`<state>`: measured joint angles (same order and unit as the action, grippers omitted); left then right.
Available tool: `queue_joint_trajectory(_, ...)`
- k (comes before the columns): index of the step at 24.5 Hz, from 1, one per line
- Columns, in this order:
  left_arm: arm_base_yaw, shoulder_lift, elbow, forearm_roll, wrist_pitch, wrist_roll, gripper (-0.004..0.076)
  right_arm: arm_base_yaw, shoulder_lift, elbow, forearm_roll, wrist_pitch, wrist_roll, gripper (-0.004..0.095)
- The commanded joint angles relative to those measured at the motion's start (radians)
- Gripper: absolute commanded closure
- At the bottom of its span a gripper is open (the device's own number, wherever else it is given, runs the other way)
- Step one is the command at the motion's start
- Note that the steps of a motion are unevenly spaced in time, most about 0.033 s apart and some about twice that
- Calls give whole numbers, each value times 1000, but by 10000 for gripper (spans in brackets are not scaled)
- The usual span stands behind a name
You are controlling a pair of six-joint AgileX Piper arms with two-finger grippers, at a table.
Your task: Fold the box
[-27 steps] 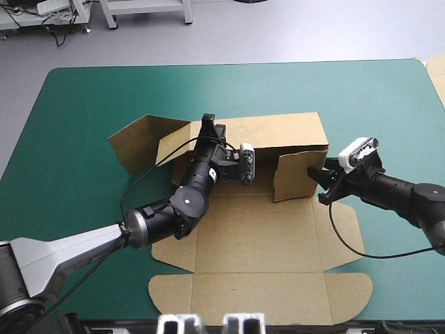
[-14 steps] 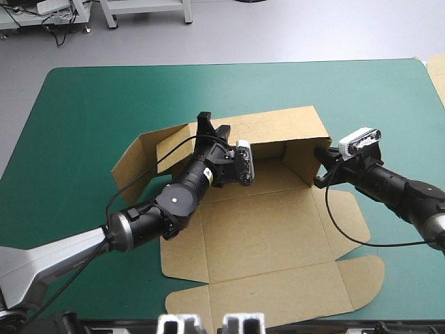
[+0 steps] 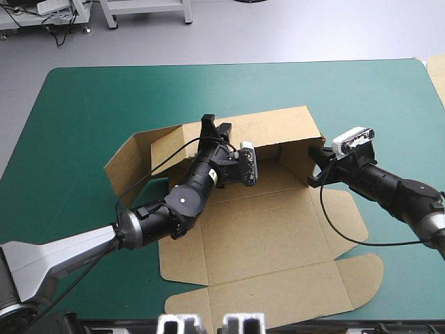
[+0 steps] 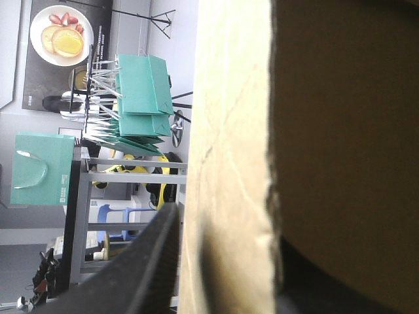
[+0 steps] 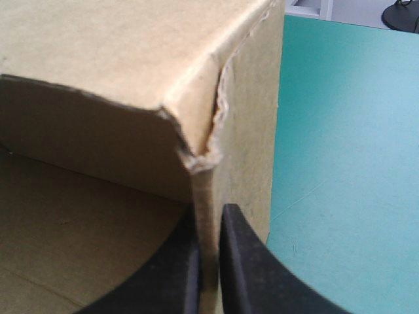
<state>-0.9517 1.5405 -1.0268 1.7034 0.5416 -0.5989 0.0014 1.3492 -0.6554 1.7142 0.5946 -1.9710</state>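
The brown box (image 3: 268,229) sits on the teal-green worktop (image 3: 76,104), rear wall raised. The left jaws are opening around that wall's edge; the right jaws clamp its right-hand corner flap.

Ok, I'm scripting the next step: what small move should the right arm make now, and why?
Probably swing the right gripper slightly inward: it pinches the right flap of the box, standing at the corner of the raised back wall, which the left gripper is letting go of.
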Motion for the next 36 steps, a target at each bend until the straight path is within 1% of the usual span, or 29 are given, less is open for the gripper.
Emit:
queue_joint_trajectory(1, -8, -30, -40, 116, 44, -19, 322, 10, -23, -26, 9, 81, 14, 909)
queue_joint_trajectory(2, -8, -30, -40, 116, 39, -34, 297, 10, -23, -26, 11, 73, 14, 909)
queue_joint_trajectory(3, -8, -30, -40, 116, 31, -60, 288, 10, -23, -26, 11, 67, 14, 909)
queue_joint_trajectory(4, -12, -30, -40, 116, 21, -93, 288, 10, -23, -26, 11, 60, 14, 909)
queue_joint_trajectory(9, -101, -30, -40, 116, 28, -122, 290, 10, -23, -26, 9, 40, 22, 909)
queue_joint_trajectory(12, -189, -30, -40, 116, 77, -126, 290, 10, -23, -26, 7, 36, 22, 909)
queue_joint_trajectory(15, -284, -30, -40, 116, 164, -131, 294, 10, -23, -26, 7, 35, 26, 909)
queue_joint_trajectory(17, -345, -32, -40, 116, 237, -141, 323, 10, -23, -26, 7, 35, 28, 909)
queue_joint_trajectory(18, -370, -34, -40, 116, 265, -141, 351, 10, -23, -26, 7, 35, 33, 909)
queue_joint_trajectory(19, -391, -36, -44, 116, 301, -141, 398, 10, -23, -26, 7, 23, 46, 909)
queue_joint_trajectory(20, -408, -45, -57, 116, 348, -141, 523, 10, -29, -26, 7, -6, 67, 909)
queue_joint_trajectory(21, -410, -56, -67, 116, 359, -141, 608, 10, -33, -26, 7, -14, 71, 909)
queue_joint_trajectory(22, -403, -77, -91, 116, 362, -141, 729, 10, -48, -36, -7, -18, 90, 909)
queue_joint_trajectory(23, -393, -90, -106, 116, 355, -141, 724, 10, -52, -45, -28, -21, 113, 908)
queue_joint_trajectory(25, -349, -143, -169, 108, 343, -177, 724, 25, -65, -113, -178, -45, 293, 908)
queue_joint_trajectory(26, -331, -157, -186, 100, 343, -184, 724, 34, -66, -138, -241, -52, 359, 908)
queue_joint_trajectory(27, -287, -183, -217, 76, 341, -209, 724, 58, -68, -189, -383, -54, 497, 908)
queue_joint_trajectory(28, -250, -201, -234, 52, 329, -209, 724, 77, -68, -229, -464, -52, 608, 908)
queue_joint_trajectory(29, -190, -232, -254, 10, 302, -209, 724, 105, -68, -293, -630, -40, 787, 908)
queue_joint_trajectory(30, -147, -250, -263, -24, 285, -209, 724, 127, -68, -332, -749, -24, 890, 908)
queue_joint_trajectory(31, -52, -282, -276, -90, 247, -219, 724, 153, -68, -404, -903, 29, 1085, 908)
queue_joint_trajectory(32, -1, -300, -280, -131, 226, -228, 724, 161, -66, -444, -989, 73, 1182, 908)
queue_joint_trajectory(33, 95, -329, -281, -201, 179, -230, 724, 168, -57, -516, -1121, 165, 1323, 908)
queue_joint_trajectory(35, 197, -355, -281, -272, 143, -230, 724, 168, -42, -583, -1218, 254, 1426, 908)
queue_joint_trajectory(36, 235, -364, -281, -297, 132, -230, 724, 168, -34, -610, -1247, 288, 1460, 909)
